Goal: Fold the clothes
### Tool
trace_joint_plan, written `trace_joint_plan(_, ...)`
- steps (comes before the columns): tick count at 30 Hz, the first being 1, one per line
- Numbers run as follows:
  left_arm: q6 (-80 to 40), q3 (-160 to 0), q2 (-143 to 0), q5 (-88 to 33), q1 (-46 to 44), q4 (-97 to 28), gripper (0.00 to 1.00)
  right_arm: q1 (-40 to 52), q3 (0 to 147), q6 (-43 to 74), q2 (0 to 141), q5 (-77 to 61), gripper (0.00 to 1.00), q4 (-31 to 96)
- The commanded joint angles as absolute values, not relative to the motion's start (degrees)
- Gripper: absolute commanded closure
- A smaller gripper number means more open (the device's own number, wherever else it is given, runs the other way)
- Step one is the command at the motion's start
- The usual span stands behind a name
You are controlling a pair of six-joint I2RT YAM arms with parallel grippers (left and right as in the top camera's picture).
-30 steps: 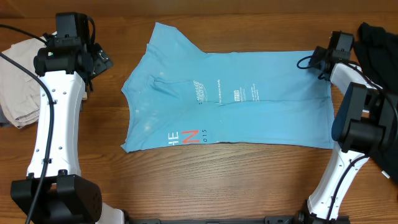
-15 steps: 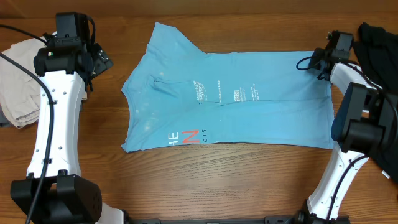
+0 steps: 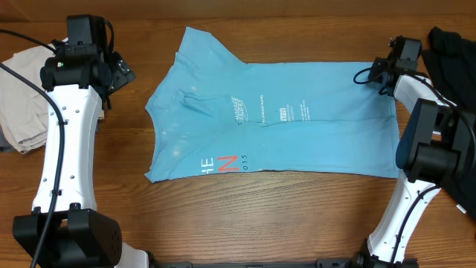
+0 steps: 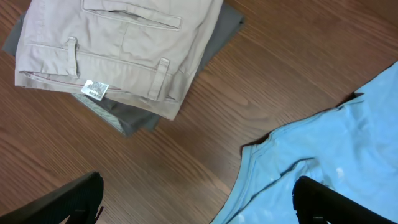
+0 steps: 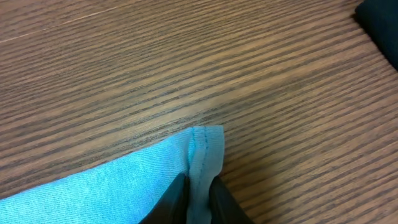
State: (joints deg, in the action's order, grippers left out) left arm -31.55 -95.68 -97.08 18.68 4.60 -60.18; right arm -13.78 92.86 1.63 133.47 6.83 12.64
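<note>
The clothes, a light blue T-shirt (image 3: 275, 119), lie spread flat on the wooden table, neck to the left, hem to the right, with white print and red-and-white lettering (image 3: 223, 164) facing up. My right gripper (image 5: 198, 198) is shut on the shirt's hemmed corner (image 5: 202, 155) at the far right (image 3: 383, 68). My left gripper (image 4: 198, 199) hangs open above the table beside the shirt's sleeve edge (image 4: 323, 155), with only bare wood and cloth below it and nothing between its fingers.
Folded beige trousers (image 4: 118, 43) lie on a grey garment at the far left (image 3: 18, 97). A black garment (image 3: 454, 45) sits at the back right corner. Both arm bases stand at the table's front edge.
My right gripper's jaws have closed onto the shirt's corner. The shirt and the left arm have not moved.
</note>
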Motion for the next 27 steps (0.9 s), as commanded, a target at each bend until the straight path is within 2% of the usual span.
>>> trace_joint_plan(1,-31.3,-96.2,-97.0,19.5,4.6,-60.1,0.0,-14.1,92.6,1.5,136.0,7.6,0.87,13.4)
trace_joint_plan(15,-31.5,-96.2,-97.0,16.3,4.6,-56.3,0.0,-14.1,92.6,1.5,136.0,7.7,0.88,13.6)
trace_joint_plan(19,-27.3,-96.1,-97.3,8.2,4.5,-54.8,0.0,-14.1,92.6,1.5,136.0,7.6,0.87,13.6)
trace_joint_plan(22,-25.1,-95.8,-98.9,-0.8,3.5,-51.2,0.1,-14.1,92.6,1.7,136.0,7.4,0.87,13.5)
trace_joint_plan(27,-20.9,-95.8,-104.7,-2.6,-1.0,-44.9,0.23,-14.1,92.6,1.7,136.0,7.4,0.87,13.6)
